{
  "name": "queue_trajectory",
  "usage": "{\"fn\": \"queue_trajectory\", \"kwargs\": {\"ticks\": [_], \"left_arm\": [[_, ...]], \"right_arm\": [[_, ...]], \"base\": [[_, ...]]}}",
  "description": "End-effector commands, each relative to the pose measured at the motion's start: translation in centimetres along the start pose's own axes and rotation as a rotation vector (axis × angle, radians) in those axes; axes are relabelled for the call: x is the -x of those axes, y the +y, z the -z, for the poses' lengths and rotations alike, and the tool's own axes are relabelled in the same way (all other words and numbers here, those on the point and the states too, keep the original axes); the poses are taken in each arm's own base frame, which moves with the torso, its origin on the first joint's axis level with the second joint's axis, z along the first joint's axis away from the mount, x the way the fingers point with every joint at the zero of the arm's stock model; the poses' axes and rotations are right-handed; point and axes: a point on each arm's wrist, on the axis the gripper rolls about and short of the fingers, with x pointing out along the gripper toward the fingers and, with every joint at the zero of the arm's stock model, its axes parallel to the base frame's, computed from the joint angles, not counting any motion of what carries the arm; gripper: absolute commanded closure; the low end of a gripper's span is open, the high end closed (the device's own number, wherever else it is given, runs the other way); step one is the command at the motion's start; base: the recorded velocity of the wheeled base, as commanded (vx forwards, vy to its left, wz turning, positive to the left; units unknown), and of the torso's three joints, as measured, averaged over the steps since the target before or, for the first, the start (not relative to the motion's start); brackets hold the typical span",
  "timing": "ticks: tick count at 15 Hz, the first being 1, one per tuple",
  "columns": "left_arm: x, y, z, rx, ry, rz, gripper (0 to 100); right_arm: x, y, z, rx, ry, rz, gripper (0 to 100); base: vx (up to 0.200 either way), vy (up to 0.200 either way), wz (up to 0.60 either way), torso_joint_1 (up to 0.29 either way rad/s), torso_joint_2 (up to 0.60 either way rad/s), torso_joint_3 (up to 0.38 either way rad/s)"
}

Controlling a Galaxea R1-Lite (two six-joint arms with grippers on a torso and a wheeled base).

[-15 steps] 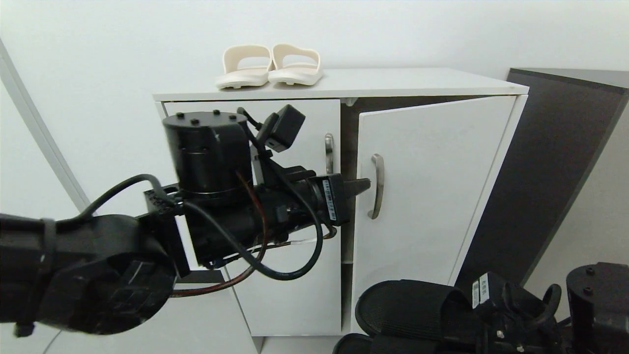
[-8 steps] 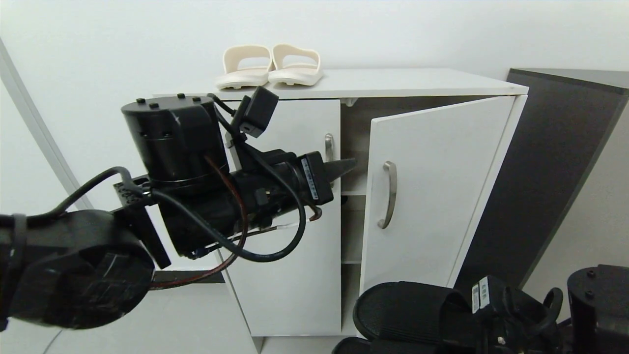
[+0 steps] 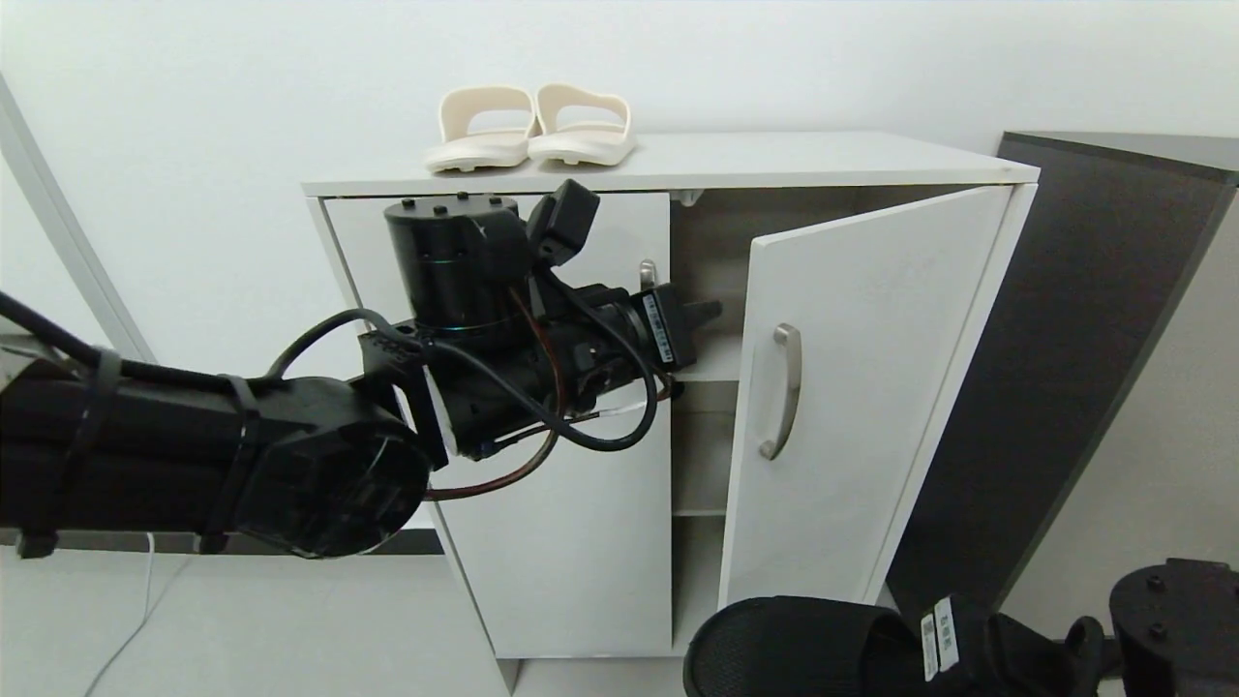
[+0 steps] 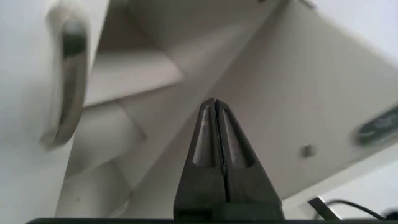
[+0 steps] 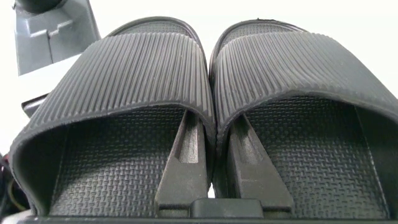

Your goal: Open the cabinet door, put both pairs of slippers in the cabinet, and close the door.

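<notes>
The white cabinet [image 3: 581, 542] has its right door [image 3: 871, 387] swung partly open, showing shelves inside. My left gripper [image 3: 714, 310] is shut and empty, its tip at the gap beside the left door's handle [image 3: 647, 274]; the left wrist view shows the gripper [image 4: 216, 109] with its fingers pressed together in front of the inner shelves, the handle [image 4: 65, 81] close by. A cream pair of slippers [image 3: 530, 128] lies on the cabinet top. At the lower right, my right gripper [image 5: 214, 127] holds the black pair of slippers [image 3: 803, 649], one finger [image 5: 183, 158] inside each slipper, pinching the two inner walls.
A dark grey panel [image 3: 1094, 319] stands right of the cabinet, close behind the open door. The right door's metal handle [image 3: 782, 392] faces me. A white wall runs behind and to the left.
The right door has swung further open. My left gripper is still at the gap between the doors. The black slippers sit lower in view.
</notes>
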Motion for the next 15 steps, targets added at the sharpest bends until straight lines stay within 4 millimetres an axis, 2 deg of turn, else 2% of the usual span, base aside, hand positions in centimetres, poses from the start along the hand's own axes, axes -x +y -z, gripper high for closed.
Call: {"fn": "queue_trajectory", "kwargs": {"ticks": [1,4,5,6,9,12,15], "left_arm": [[-0.6,0.3,0.5,0.003,0.011,-0.004,100],[-1.8,-1.2,2.0,0.002,0.048,0.045,100],[-2.4,-3.1,3.2,-0.006,0.049,0.111,100],[-2.5,-3.7,3.6,-0.009,0.032,0.136,100],[-3.4,-3.3,4.5,-0.038,-0.033,0.089,100],[-3.1,-2.5,4.0,-0.036,-0.049,0.059,100],[-0.2,-2.6,1.8,-0.044,-0.099,0.024,100]], "right_arm": [[-0.1,0.3,0.3,0.004,0.013,-0.017,100],[-0.3,0.6,0.5,0.009,0.026,-0.034,100],[-0.2,0.7,0.7,0.022,0.032,-0.036,100],[-0.2,0.7,0.8,0.03,0.036,-0.037,100],[-0.2,0.7,0.9,0.037,0.039,-0.037,100],[-0.3,0.7,1.0,0.035,0.043,-0.039,100],[-0.4,0.5,0.9,0.028,0.042,-0.032,100]], "base": [[-0.2,0.0,0.0,0.007,0.0,0.002],[-0.2,0.0,0.0,-0.005,0.01,0.004],[-0.2,0.0,0.0,0.002,0.01,0.002],[0.0,0.0,0.0,0.0,0.0,0.0],[0.0,0.0,0.0,0.0,0.0,0.0],[0.0,0.0,0.0,0.0,0.0,0.0],[0.0,0.0,0.0,0.0,0.0,0.0]]}}
